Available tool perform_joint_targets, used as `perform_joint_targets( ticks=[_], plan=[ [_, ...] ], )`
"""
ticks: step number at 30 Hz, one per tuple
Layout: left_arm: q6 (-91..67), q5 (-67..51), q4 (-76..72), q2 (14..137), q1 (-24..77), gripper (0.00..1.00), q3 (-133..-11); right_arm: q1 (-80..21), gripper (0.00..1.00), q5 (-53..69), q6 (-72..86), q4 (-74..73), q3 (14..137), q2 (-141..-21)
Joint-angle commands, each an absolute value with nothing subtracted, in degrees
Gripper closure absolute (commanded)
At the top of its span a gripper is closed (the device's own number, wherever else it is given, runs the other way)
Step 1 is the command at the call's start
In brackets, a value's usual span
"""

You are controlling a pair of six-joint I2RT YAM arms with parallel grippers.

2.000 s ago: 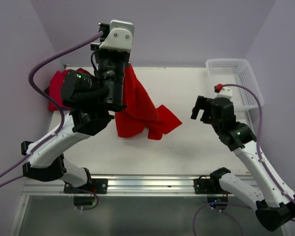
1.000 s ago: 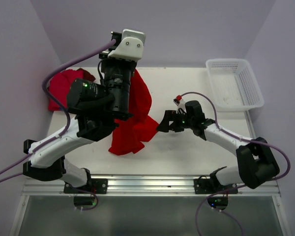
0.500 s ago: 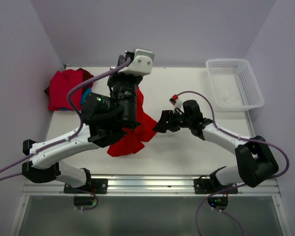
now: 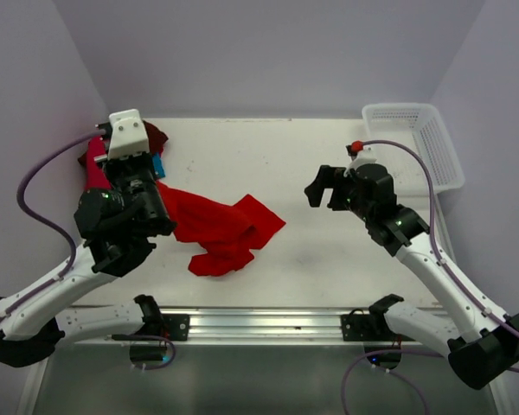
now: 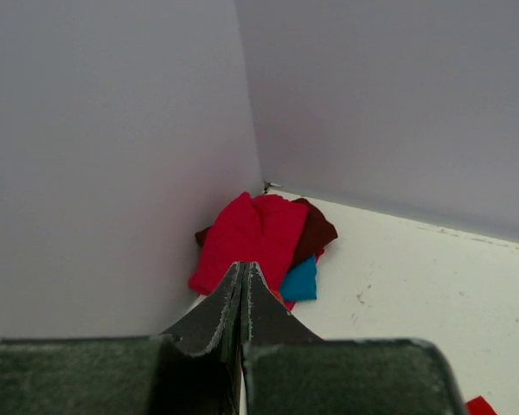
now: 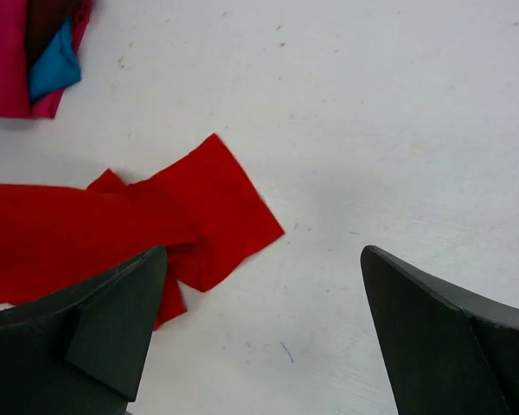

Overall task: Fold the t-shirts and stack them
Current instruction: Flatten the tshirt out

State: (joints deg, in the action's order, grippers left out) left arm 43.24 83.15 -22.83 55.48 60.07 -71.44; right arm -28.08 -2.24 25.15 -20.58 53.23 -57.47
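Left arm raised over the left side of the table [image 4: 329, 259], forearm angled toward the back-left corner, wrist camera housing uppermost. The left gripper [image 5: 244, 268] has its jaws pressed flat together; its wrist view shows no cloth between the tips, but it still holds up the left end of the large bright red t-shirt. It points at the folded stack in the corner: a red t-shirt [image 5: 246, 238] on top, a dark maroon one [image 5: 316, 233] behind and a teal-blue one [image 5: 301, 281] peeking out underneath.

The right arm reaches from its base up over the right half of the table, elbow bent. The right gripper [image 4: 326, 192] hangs above bare tabletop with its jaws spread wide and nothing between them, near the white mesh basket [image 4: 445, 156].

The large bright red t-shirt [image 4: 216, 229] lies crumpled, only partly on the table left of centre, its left end held up by the left gripper, a sleeve-like flap pointing right.

Half a second earlier the left arm stood raised over the table's middle with this shirt hanging from it, and the right gripper hung above the table by the cloth's right edge. Since then the left arm has swung left and down, more of the shirt has come to lie on the table, and the right arm has drawn back to the right, well clear of the cloth.
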Motion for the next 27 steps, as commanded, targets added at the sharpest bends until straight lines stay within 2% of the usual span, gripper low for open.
perform_joint_targets(
  ticks=[1, 5, 10, 14, 18, 24, 27],
  plan=[
    [38.2, 88.8, -18.8, 55.9, 56.2, 1.00, -68.9, -28.0, 0.01, -10.9, 23.7, -29.1, 56.6, -57.8],
    [28.1, 93.1, -8.5, 54.1, 53.2, 1.00, -67.0, -28.0, 0.01, -10.7, 23.6, -29.6, 56.3, -57.0],
    [25.3, 96.9, -7.2, 50.3, 52.7, 1.00, -62.8, -28.0, 0.01, -11.2, 22.7, -31.4, 57.1, -56.3],
    [37.1, 96.9, -23.9, 45.6, 52.7, 1.00, -55.1, -28.0, 0.01, -11.1, 22.5, -32.2, 57.6, -55.9],
    [38.9, 97.0, -26.8, 45.8, 52.6, 1.00, -52.4, -28.0, 0.01, -11.0, 22.5, -33.2, 58.0, -55.5],
    [49.1, 96.9, -43.8, 53.2, 53.4, 1.00, -46.1, -28.0, 0.01, -10.5, 22.5, -33.6, 57.9, -55.2],
    [52.6, 95.4, -50.4, 56.9, 58.1, 1.00, -45.4, -28.0, 0.01, -10.6, 22.4, -33.7, 57.6, -55.1]
  ],
)
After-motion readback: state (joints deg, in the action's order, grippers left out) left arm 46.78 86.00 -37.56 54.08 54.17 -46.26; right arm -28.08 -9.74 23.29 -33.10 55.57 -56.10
